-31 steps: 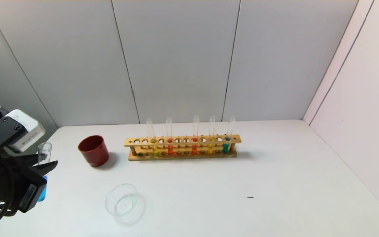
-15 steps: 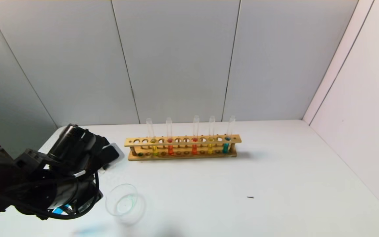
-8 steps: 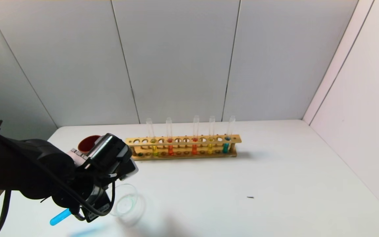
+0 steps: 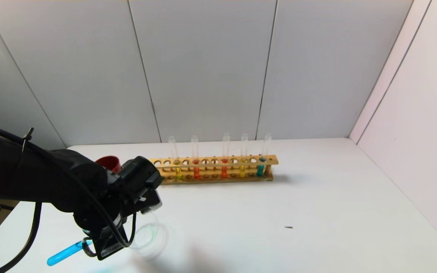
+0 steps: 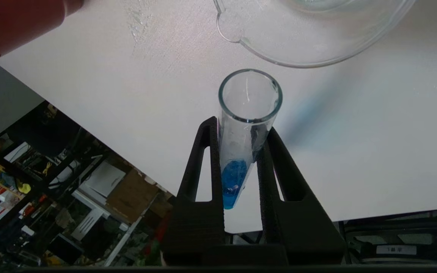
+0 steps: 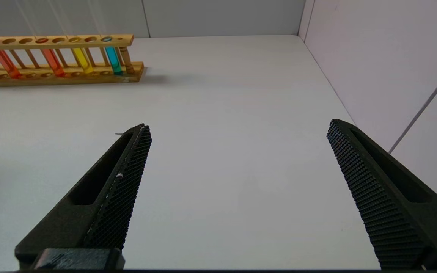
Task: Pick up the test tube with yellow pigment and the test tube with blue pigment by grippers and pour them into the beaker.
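The left claw [image 4: 89, 248], shut tight on the blue tube [image 4: 63, 254], has swung in from the surface's left edge and tipped the tube nearly flat beside the beaker [image 4: 148, 235], so pouring looks close, while the right claw [image 6: 237, 159] waits wide open.

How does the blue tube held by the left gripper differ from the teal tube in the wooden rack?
The blue tube lies tilted, nearly flat, clamped in the left gripper; the teal tube stands upright in the wooden rack. The blue liquid is brighter, the teal darker. Both are slender clear glass tubes.
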